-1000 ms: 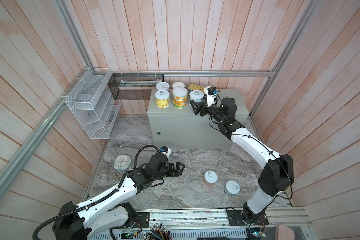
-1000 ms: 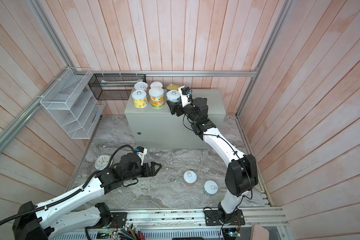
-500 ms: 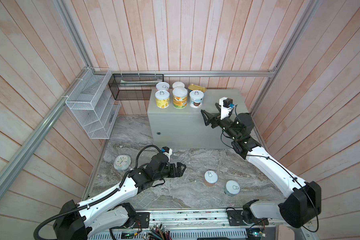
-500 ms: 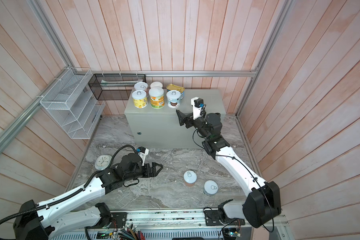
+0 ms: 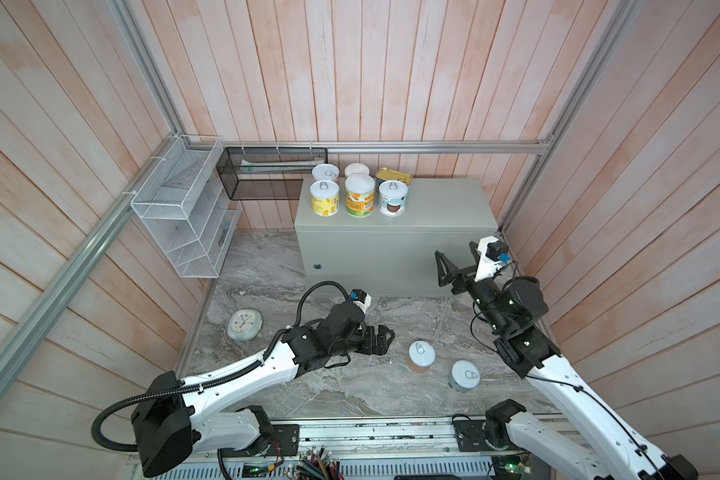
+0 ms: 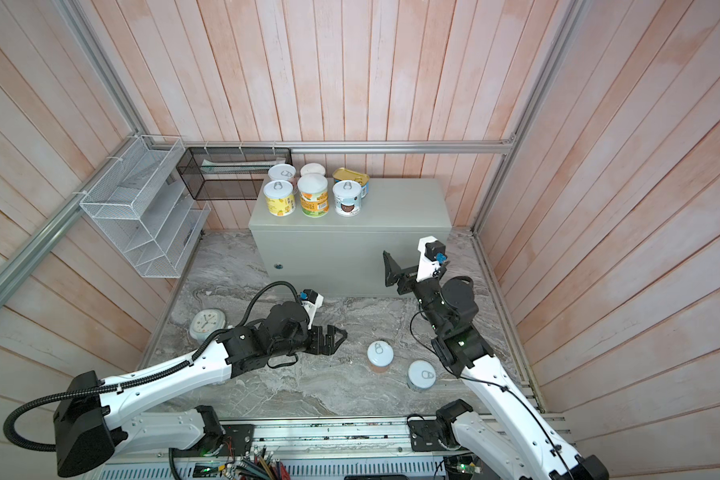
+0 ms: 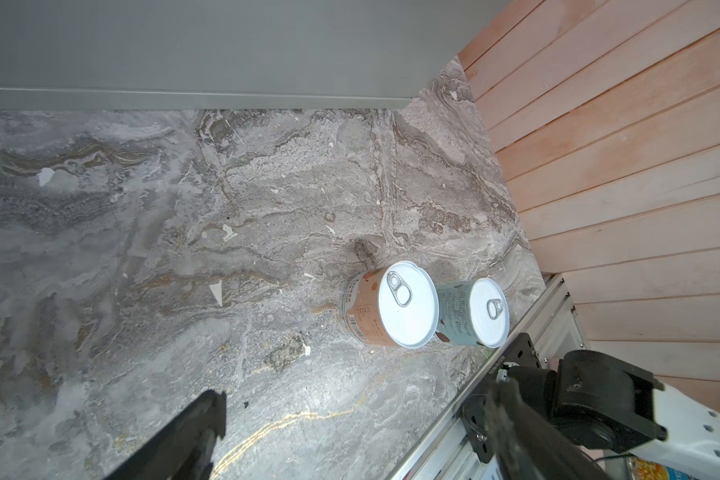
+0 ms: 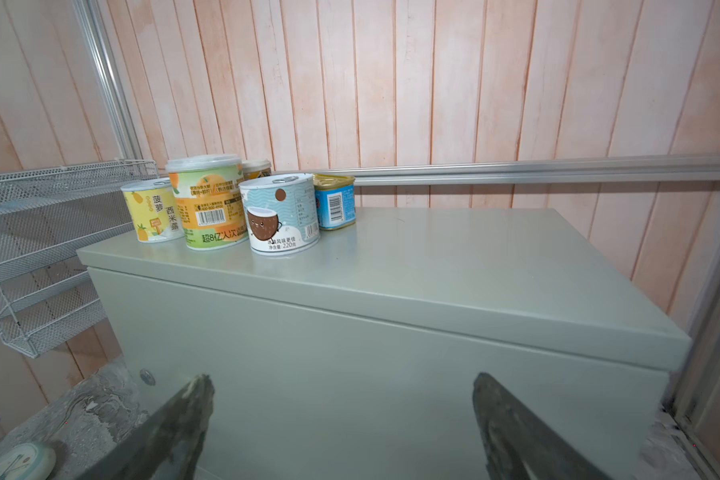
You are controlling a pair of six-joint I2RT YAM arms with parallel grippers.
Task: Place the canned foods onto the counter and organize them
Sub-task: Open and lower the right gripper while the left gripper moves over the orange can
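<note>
Grey-green counter point(image 8: 433, 257), yellow can point(image 8: 152, 214) marked 菠萝, coconut-picture can point(image 8: 281, 214)

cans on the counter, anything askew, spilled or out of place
Nothing stands out. Five cans and the gold tin stand upright in two neat rows at the back left of the counter; nothing tipped or spilled.

Rear can point(image 8: 257, 168) mostly hidden behind orange can point(image 8: 206, 203); clock point(image 8: 21, 461) cropped at edge.
</note>
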